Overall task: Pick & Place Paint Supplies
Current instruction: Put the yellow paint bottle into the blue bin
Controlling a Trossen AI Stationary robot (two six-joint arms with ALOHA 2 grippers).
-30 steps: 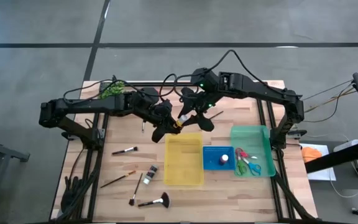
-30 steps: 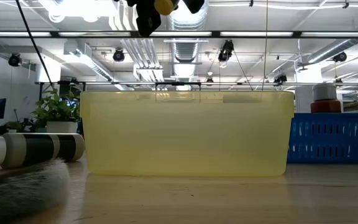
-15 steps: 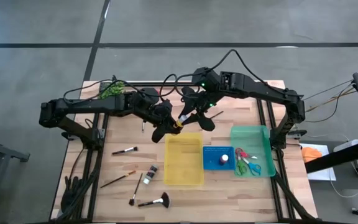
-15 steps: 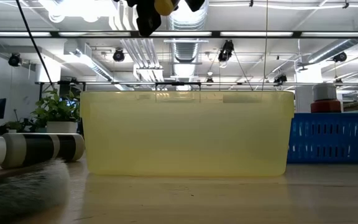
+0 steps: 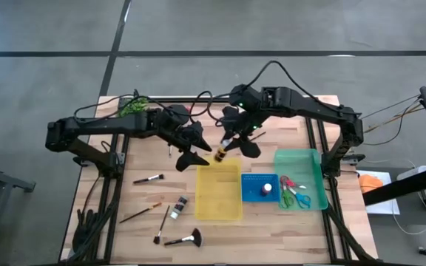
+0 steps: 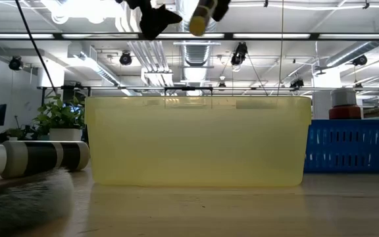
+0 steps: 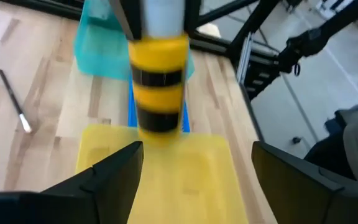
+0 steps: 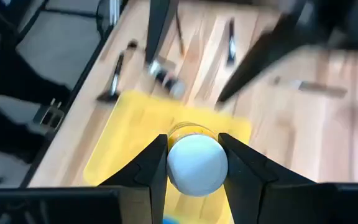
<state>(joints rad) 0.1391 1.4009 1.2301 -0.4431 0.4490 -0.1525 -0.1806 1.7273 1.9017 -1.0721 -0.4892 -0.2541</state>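
Right gripper (image 5: 229, 145) clamped on yellow paint bottle (image 5: 221, 154) by its white cap end, bottle held in air above the far edge of the yellow tray (image 5: 219, 207); right wrist view shows fingers (image 8: 151, 167) pressed on either side of the cap, tray below. Left gripper (image 5: 191, 144) just beside the bottle, fingers spread apart, nothing between them; left wrist view shows the black-banded bottle (image 7: 160, 81) hanging ahead of its open fingers (image 7: 104, 180). Blue tray (image 5: 260, 179) holds a small bottle (image 5: 266, 189); green tray (image 5: 299, 166) holds scissors (image 5: 293, 193). Paintbrushes (image 5: 148, 179) and black fan brush (image 5: 185, 239) lie on the table (image 5: 272, 236) left of the yellow tray.
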